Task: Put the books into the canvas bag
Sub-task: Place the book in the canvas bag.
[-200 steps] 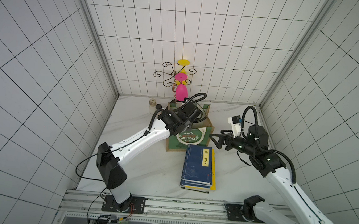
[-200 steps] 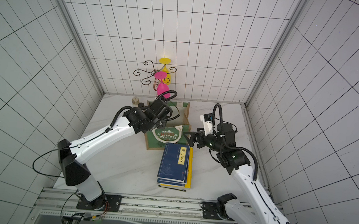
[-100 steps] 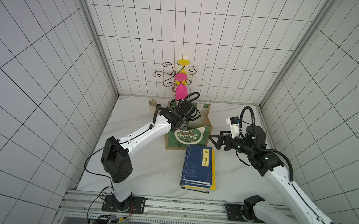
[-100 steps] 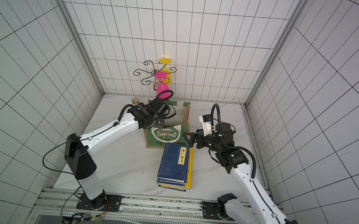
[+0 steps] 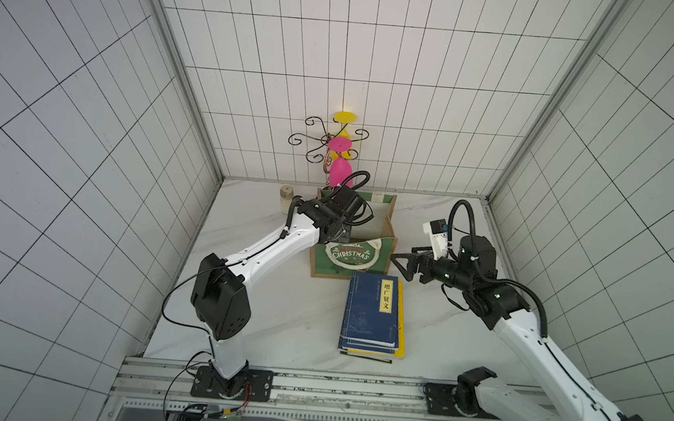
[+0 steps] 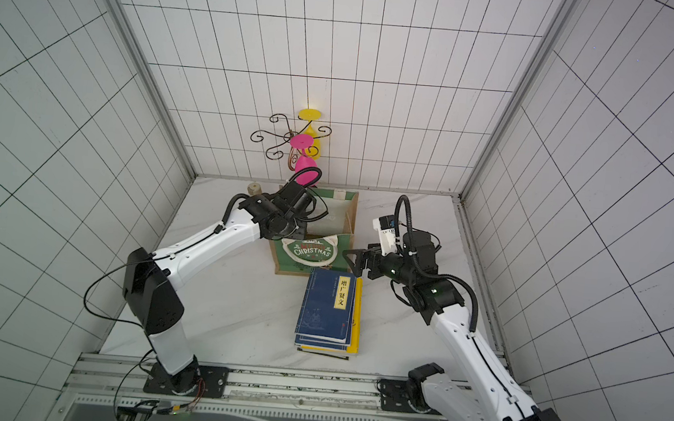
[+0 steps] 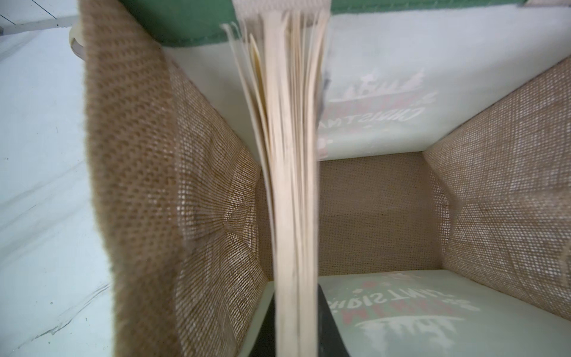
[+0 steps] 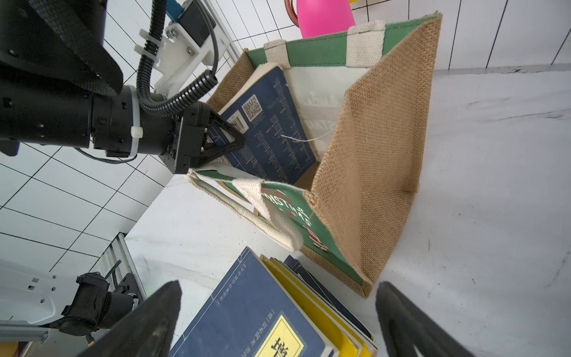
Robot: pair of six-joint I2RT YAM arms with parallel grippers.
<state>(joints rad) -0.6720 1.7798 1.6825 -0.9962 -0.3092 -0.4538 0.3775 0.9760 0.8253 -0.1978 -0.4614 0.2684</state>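
The canvas bag [image 5: 352,258] [image 6: 311,252] stands open at mid-table, tan with green panels and "CHRISTMAS" print. My left gripper [image 5: 339,236] [image 8: 228,139] reaches in from its left rim, shut on a navy book [image 8: 272,133] that stands on edge inside. In the left wrist view the book's cream pages [image 7: 293,185] run between the jaws of the left gripper [image 7: 296,324], close to the jute wall [image 7: 139,154]. A stack of navy and yellow books [image 5: 372,317] [image 6: 327,309] [image 8: 262,315] lies flat in front of the bag. My right gripper [image 5: 399,265] [image 6: 351,262] [image 8: 278,287] hovers open over the stack's far end.
A wire stand with pink and yellow goblets [image 5: 340,170] rises behind the bag. A small cream jar [image 5: 286,197] sits at the back left. Tiled walls close in three sides. A metal rail [image 5: 313,386] runs along the front edge.
My left gripper has gone down into the bag with the navy book, and its arm has swung a little. The right arm has barely shifted.
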